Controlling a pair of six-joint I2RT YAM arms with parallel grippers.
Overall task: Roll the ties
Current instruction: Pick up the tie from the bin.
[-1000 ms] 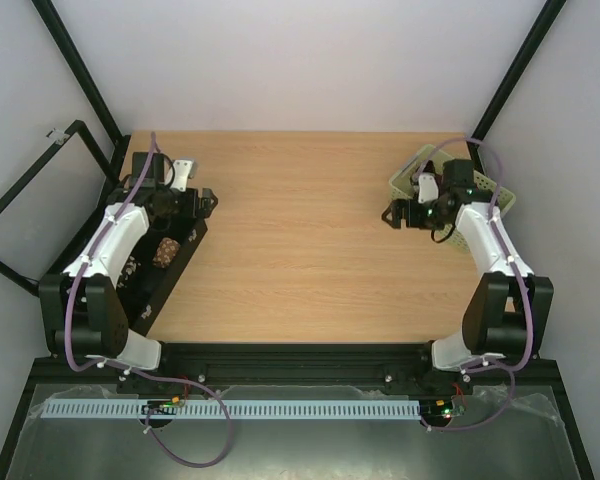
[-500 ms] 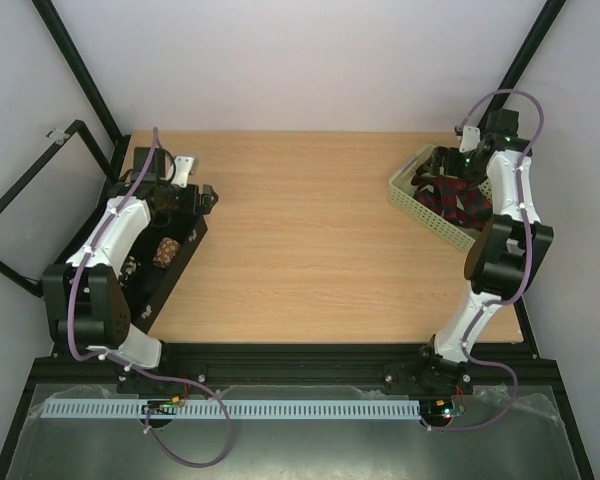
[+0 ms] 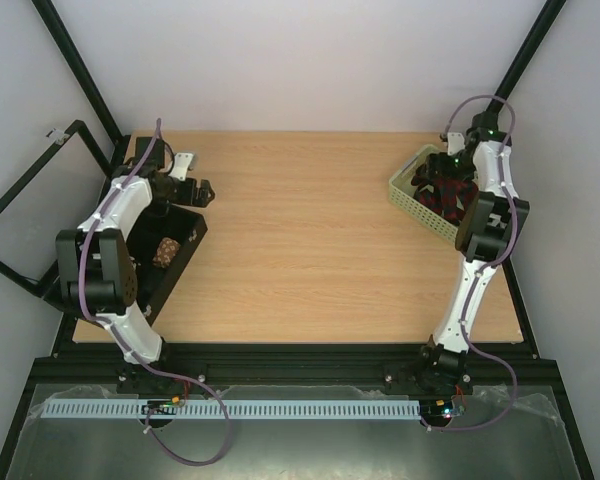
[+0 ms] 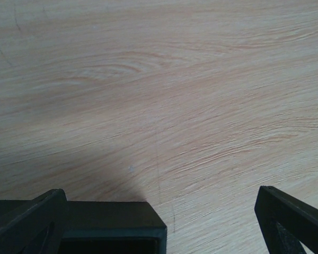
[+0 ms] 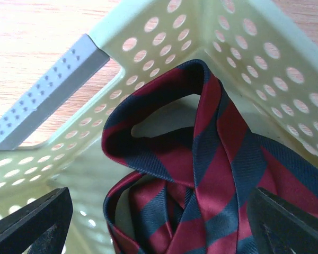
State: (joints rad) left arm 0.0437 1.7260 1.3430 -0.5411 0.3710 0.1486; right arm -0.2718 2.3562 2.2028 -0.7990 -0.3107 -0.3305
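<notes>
A dark red tie with navy diagonal stripes (image 5: 201, 174) lies bunched in loose loops inside the pale green perforated basket (image 5: 164, 37). It also shows in the top view (image 3: 450, 197) at the back right of the table. My right gripper (image 5: 159, 225) hangs open just above the tie, one finger on each side of the bunch, holding nothing; in the top view it (image 3: 450, 168) is over the basket's far end. My left gripper (image 3: 198, 190) is open and empty at the back left, over bare table (image 4: 164, 106) beside the black box's corner (image 4: 116, 227).
The black box (image 3: 185, 245) lies along the left table edge with a small brown patterned roll (image 3: 165, 250) inside. The green basket (image 3: 410, 195) stands at the back right corner. Black frame posts rise at both back corners.
My right arm has swung from in front of the basket's left side to over the basket, with the gripper now above the tie. My left arm has shifted slightly toward the back.
</notes>
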